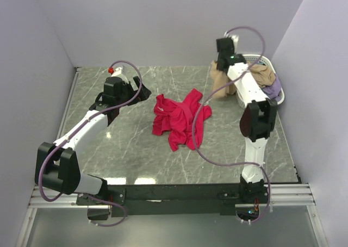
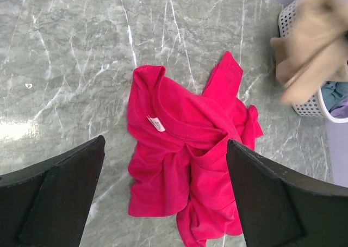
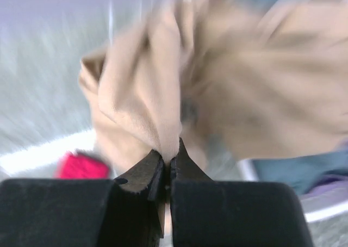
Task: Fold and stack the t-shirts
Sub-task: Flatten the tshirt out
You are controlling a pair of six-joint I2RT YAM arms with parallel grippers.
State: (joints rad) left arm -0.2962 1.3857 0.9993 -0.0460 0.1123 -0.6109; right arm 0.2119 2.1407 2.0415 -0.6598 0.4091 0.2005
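One red t-shirt (image 1: pixel 179 119) lay crumpled on the table (image 1: pixel 136 160); one tan t-shirt (image 3: pixel 244 94) hung pinched in the right gripper (image 3: pixel 171 157); the left gripper (image 2: pixel 166 143) gaped empty.

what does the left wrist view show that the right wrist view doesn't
Only the left wrist view: the whole crumpled red t-shirt on the marble table, its white neck label, and the open left gripper. Only the right wrist view: the right gripper shut on a fold of the tan shirt. Both: the tan shirt at the white basket, and the red t-shirt, though the right wrist view catches just a blurred red patch.
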